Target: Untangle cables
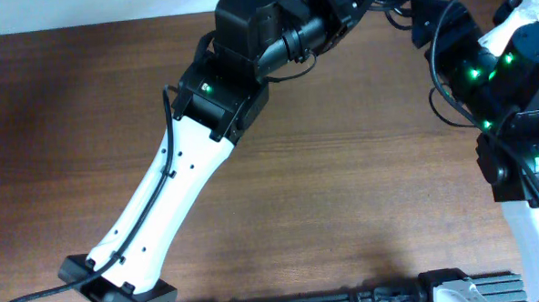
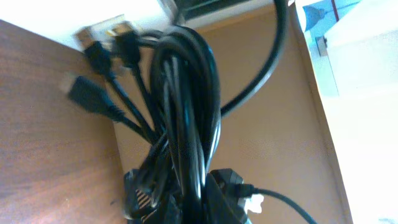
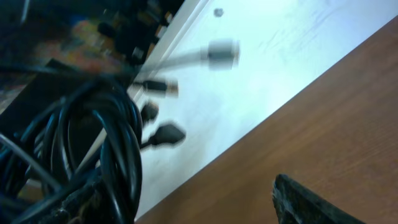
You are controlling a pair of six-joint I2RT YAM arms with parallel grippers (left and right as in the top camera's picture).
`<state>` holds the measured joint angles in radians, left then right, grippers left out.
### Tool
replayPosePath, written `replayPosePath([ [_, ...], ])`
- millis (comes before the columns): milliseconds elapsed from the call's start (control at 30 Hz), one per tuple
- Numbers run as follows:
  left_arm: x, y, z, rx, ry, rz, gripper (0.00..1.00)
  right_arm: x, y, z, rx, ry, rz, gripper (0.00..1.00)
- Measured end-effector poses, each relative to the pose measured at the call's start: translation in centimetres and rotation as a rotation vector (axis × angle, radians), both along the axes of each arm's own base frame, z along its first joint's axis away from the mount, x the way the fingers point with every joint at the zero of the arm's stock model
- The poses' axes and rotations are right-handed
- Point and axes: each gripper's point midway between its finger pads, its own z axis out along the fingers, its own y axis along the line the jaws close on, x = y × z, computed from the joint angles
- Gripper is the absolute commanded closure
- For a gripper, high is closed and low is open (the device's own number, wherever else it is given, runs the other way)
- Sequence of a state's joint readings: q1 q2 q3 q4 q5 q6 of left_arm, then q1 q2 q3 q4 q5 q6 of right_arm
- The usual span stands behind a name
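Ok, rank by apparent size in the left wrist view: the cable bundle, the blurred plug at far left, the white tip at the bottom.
1. cable bundle
2. blurred plug, though nearness may inflate it
3. white tip

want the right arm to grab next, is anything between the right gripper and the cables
Nothing visible does. In the right wrist view the cables sit at the frame's left, beside the right gripper, with only table showing in the gap. The left gripper is shut on the same bundle.
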<state>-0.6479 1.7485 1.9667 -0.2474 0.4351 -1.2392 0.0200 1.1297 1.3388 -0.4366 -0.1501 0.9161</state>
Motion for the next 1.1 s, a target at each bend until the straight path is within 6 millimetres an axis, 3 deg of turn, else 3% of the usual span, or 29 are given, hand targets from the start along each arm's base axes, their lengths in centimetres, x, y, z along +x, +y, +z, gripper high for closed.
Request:
replayPosePath([
  [167,-1.3,-0.6,-0.2,0.002,0.012,-0.08,1.0,0.2,-0.7,0.2,-0.009,-0.01,-0.043,0.22],
  [233,-1.4,-0.7,-0.1,0.0,0.01,-0.088,1.0,0.0,-0.5,-0.2,-0.006,0.008,-0.03,0.28],
  [300,-1.5,-0.7,0.1,-0.006,0.002,-0.094,1.0,-0.5,-0.2,-1.6,-0.003,0.068,-0.01,0.43],
  [367,-1.5,-0.8,0.4,-0.017,-0.014,-0.096,1.0,-0.9,0.0,-2.6,-0.008,0.115,0.006,0.43],
  [500,-1.8,-1.0,0.9,-0.03,-0.033,-0.11,1.0,-1.0,0.2,-2.9,-0.041,0.119,0.026,0.47],
  [667,-1.9,-1.0,1.5,-0.046,-0.057,-0.121,1.0,-1.5,0.4,-4.0,-0.135,0.15,0.068,0.47],
  [833,-1.8,-0.3,1.5,-0.05,-0.061,-0.163,1.0,-2.1,-1.6,-5.6,-0.252,0.225,-0.006,0.43],
  [1033,-0.7,2.1,1.9,-0.03,-0.151,-0.198,1.0,-2.1,-2.2,-5.4,-0.531,0.187,0.058,0.39],
  [1100,0.0,3.2,2.8,-0.024,-0.243,-0.179,1.0,-2.3,-3.1,-6.2,-0.653,0.22,0.064,0.39],
])
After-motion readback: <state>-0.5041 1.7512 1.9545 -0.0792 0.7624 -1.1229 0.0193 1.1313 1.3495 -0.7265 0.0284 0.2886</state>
